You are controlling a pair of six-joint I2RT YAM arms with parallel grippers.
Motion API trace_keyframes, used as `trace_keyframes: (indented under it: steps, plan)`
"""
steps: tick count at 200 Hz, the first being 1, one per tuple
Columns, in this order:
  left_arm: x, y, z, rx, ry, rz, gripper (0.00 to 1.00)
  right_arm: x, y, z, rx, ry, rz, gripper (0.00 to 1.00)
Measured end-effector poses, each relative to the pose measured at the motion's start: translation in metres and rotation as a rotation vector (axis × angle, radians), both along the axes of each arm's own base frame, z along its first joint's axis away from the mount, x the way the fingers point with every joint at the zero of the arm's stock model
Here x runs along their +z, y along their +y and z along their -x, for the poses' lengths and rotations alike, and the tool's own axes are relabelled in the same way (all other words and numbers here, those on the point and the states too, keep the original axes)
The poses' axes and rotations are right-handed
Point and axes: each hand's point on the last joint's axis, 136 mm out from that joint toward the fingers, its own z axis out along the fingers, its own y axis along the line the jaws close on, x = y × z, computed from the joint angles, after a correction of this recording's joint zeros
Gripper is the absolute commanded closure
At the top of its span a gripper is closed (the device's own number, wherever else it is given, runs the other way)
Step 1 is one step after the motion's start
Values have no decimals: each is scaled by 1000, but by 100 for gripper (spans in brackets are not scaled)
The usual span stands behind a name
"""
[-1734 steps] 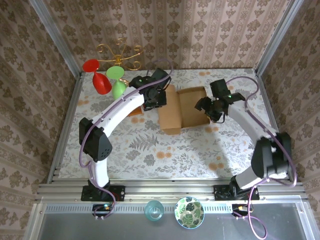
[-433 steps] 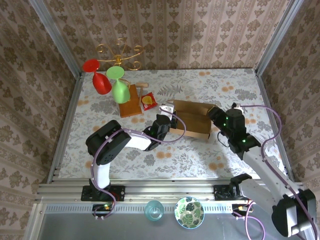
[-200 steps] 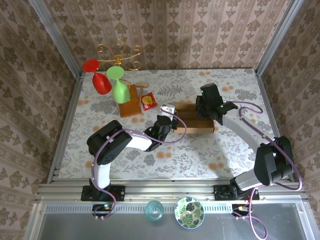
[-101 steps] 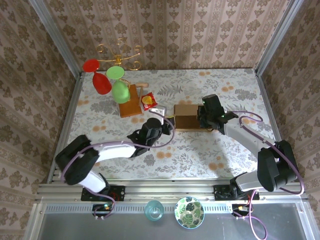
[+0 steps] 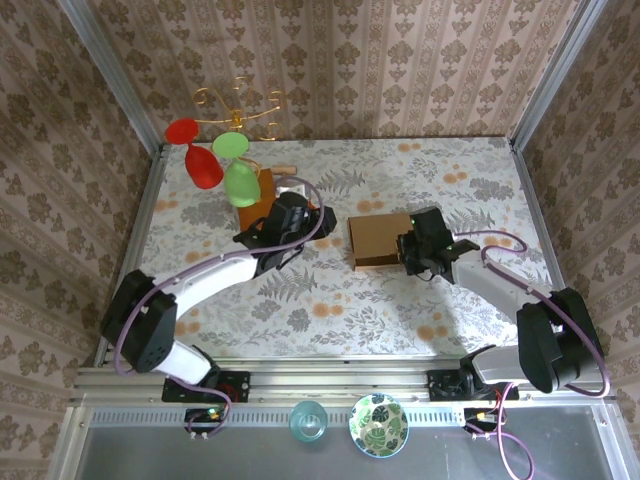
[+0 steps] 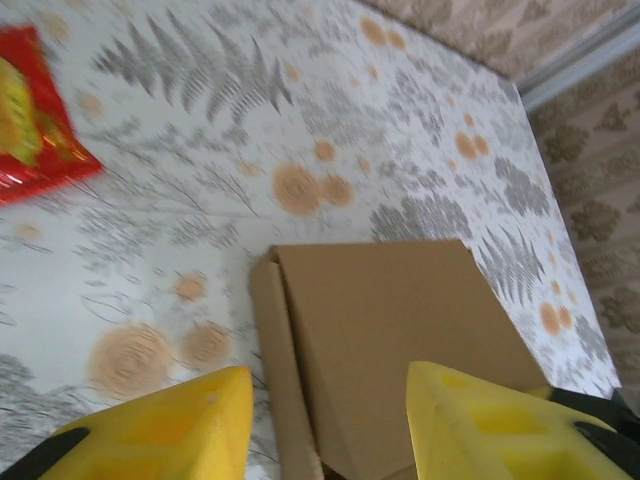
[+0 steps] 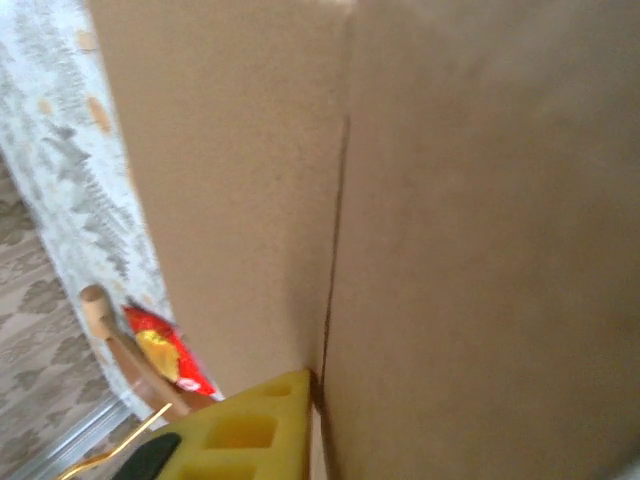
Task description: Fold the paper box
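While the paper box (image 5: pixel 375 238) lies nearly folded on the table (image 5: pixel 350 300), the left end effector (image 6: pixel 325 400) hangs beside it, fingers apart; the right end effector (image 5: pixel 408 248) is at its right edge, and I cannot tell its grip.

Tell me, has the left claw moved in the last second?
Yes. The left gripper has backed leftward off the paper box, toward the wooden stand.

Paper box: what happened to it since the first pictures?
The paper box was open with its lid up; now the lid is folded down and it lies nearly shut. The left gripper pulled away from it to the left, jaws open. The right gripper is at its right edge. The glass stand stayed put.
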Motion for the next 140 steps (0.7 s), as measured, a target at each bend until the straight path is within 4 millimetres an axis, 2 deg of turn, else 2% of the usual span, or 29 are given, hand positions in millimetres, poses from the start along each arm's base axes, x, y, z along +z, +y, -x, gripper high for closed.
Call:
trace_keyframes:
  steps: [21, 41, 62, 79, 101, 140]
  plan:
    - [-19, -16, 2, -45, 95, 5, 54, -14, -5, 10, 38, 31, 30, 64]
    - [-45, -23, 5, -57, 191, -10, 53, -18, -10, 15, 74, 52, 44, 56]
    - [-74, -25, 11, -57, 287, -23, 52, -20, -13, 18, 111, 66, 33, 51]
    - [-89, -30, 11, -56, 340, -21, 51, -22, -15, 22, 141, 84, 26, 48]
    - [-97, -37, 9, -55, 373, -9, 51, -20, -21, 31, 174, 108, 35, 45]
    - [-97, -54, 9, -75, 404, 33, 50, -2, -32, 40, 227, 105, 39, 40]
